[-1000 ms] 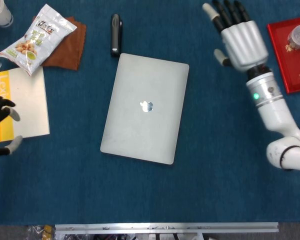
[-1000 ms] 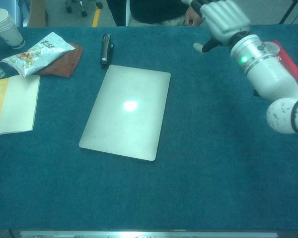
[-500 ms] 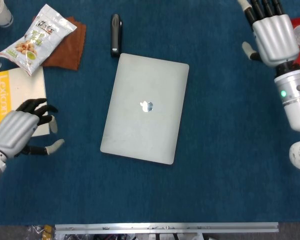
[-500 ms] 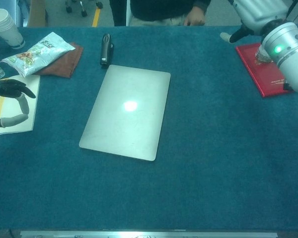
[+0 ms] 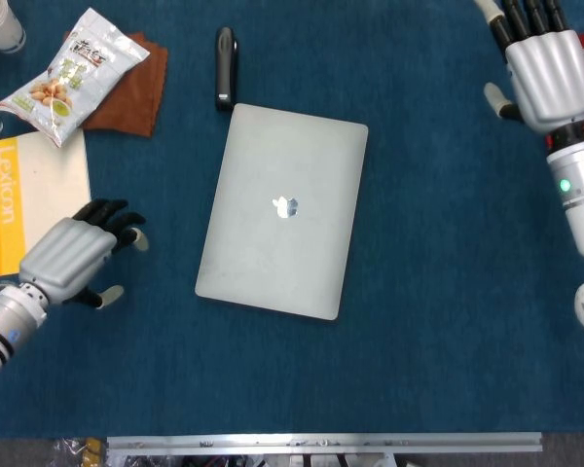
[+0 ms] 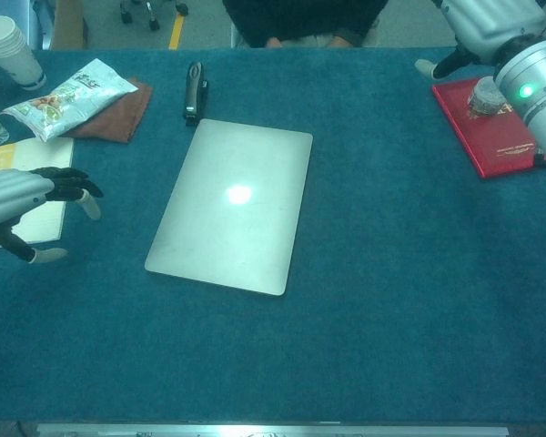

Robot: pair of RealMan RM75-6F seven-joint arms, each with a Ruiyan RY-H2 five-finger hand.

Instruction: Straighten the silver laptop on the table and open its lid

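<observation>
1. Two hands are seen, and neither touches the silver laptop (image 5: 282, 211), which lies closed and skewed at the centre of the frame on the blue table (image 5: 438, 321), its long axis tilted clockwise; the straightening step is judged not yet begun.
2. Nearest, at the lower left of the head view, the left hand (image 5: 70, 257) is held low beside the laptop, fingers spread and empty, dark fingers pointed toward the laptop's left edge. The next move is judged to call for contact on that edge or a corner, so the case can be turned square.
3. Further back at the left, a yellow-and-white booklet (image 5: 34, 195), a snack bag (image 5: 73, 73) on a brown cloth (image 5: 128, 89) and a paper cup (image 6: 9, 50) are seen; a black object (image 5: 225, 65) lies just beyond the laptop's far corner.
4. Farthest, at the upper right, the right hand (image 5: 543, 60) is raised near a red book or folder (image 6: 491, 127), fingers extended, nothing held.
5. Cut off: the right fingertips in the head view and most of that hand in the chest view. Which edge carries the hinge cannot be told.
</observation>
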